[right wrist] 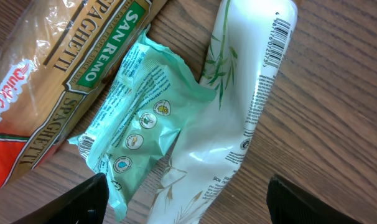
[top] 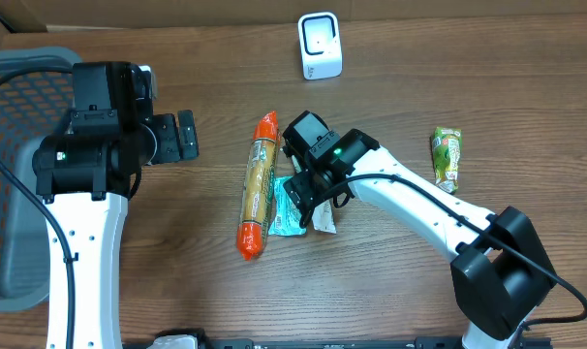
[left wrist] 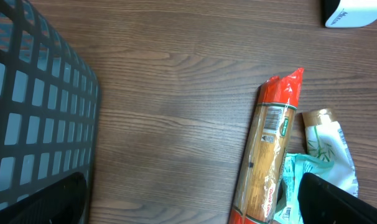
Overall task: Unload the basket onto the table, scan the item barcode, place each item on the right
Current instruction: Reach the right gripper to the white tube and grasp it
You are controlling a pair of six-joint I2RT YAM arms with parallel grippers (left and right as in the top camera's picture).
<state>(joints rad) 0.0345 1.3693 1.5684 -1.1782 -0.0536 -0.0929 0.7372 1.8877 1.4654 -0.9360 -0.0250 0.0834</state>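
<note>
Three items lie together mid-table: a long spaghetti pack [top: 258, 184] with orange ends, a teal pouch [top: 284, 218] and a white tube [top: 324, 219]. My right gripper [top: 311, 202] hovers open just above the pouch and tube. In the right wrist view its fingers [right wrist: 76, 202] straddle the teal pouch [right wrist: 145, 118] and the white tube [right wrist: 238, 112], holding nothing. A barcode [right wrist: 282, 37] shows near the tube's cap end. The white scanner [top: 320, 46] stands at the back. My left gripper [top: 190, 136] stands open to the left, empty, with the spaghetti pack [left wrist: 269, 155] in its view.
A grey mesh basket [top: 22, 174] fills the left edge, close beside my left arm. A green snack packet [top: 447, 158] lies alone at the right. The basket wall [left wrist: 39, 112] takes up the left of the left wrist view.
</note>
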